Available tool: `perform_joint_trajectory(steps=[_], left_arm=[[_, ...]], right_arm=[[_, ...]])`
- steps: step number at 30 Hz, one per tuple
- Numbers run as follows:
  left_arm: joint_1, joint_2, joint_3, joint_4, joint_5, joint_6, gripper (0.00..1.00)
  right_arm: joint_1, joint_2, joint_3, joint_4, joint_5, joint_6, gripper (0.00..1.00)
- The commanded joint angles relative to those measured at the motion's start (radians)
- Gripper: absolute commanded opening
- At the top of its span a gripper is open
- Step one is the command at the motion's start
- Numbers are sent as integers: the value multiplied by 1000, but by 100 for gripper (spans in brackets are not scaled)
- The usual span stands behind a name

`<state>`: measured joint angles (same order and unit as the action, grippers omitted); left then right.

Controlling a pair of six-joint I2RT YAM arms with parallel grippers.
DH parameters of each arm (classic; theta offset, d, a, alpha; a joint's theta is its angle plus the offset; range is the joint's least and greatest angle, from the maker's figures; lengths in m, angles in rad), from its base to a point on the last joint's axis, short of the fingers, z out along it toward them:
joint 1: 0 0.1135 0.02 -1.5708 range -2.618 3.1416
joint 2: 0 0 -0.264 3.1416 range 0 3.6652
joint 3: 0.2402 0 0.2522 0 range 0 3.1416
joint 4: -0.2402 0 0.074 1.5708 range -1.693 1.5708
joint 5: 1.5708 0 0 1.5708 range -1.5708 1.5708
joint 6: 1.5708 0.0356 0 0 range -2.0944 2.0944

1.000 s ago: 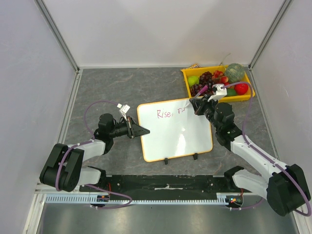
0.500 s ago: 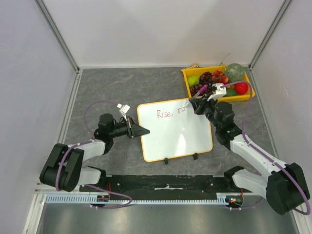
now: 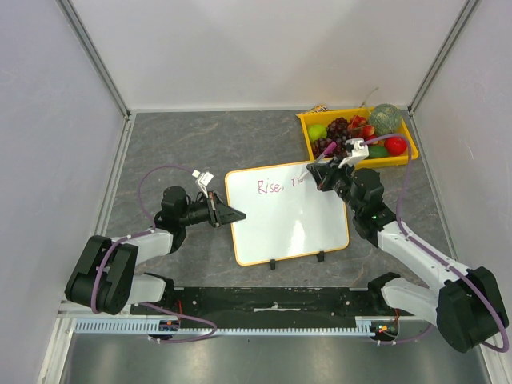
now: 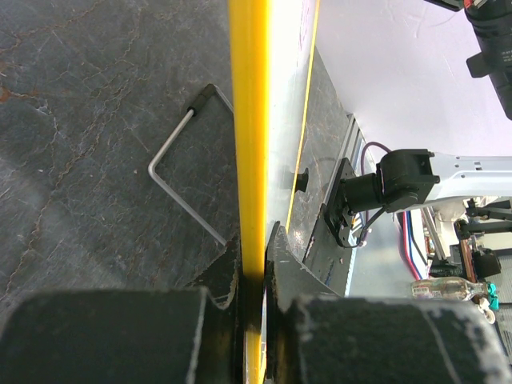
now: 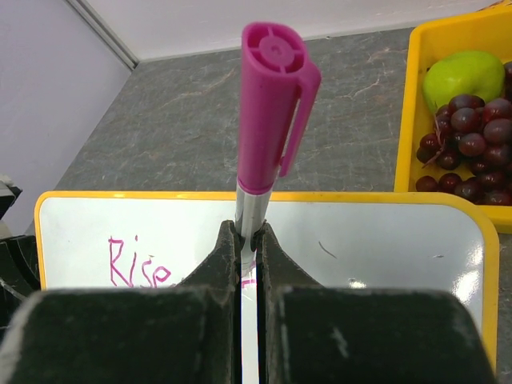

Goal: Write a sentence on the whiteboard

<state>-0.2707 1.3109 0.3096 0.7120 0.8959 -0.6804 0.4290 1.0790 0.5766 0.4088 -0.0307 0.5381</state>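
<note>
The whiteboard (image 3: pixel 288 216) is held up above the grey table, orange-yellow rim, two black clips on its near edge. Pinkish-red writing (image 3: pixel 270 186) reads "Rise," with the start of another word beside it; "Rise" also shows in the right wrist view (image 5: pixel 138 266). My left gripper (image 3: pixel 234 214) is shut on the board's left rim (image 4: pixel 250 160). My right gripper (image 3: pixel 322 172) is shut on a marker (image 5: pixel 270 112) with a magenta cap on its back end, held over the board's far right part. The marker tip is hidden behind the fingers.
A yellow tray (image 3: pixel 308 122) with grapes (image 3: pixel 336 128), a green apple (image 5: pixel 462 74), a red fruit and a green melon stands just beyond the board's far right corner. A bent wire stand (image 4: pixel 180 188) lies under the board. White walls enclose the table.
My right gripper and marker have shifted slightly left along the top line of writing. The left arm and the board have not moved.
</note>
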Motion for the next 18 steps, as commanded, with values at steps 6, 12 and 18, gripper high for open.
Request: perform_joint_trajectory(steps=[6,12,18], left_arm=[[2,31,-14,-109,-183,177,2],[4,30,-14,-111,-183,176,2],[4,31,-14,-111,-181,177,2]], right_arm=[[-3,-13,-47,-45,-17,-7,0],[-3,-37,-63,-67,14,-18,0],[-1,-54,-61,-82,61,-27,0]])
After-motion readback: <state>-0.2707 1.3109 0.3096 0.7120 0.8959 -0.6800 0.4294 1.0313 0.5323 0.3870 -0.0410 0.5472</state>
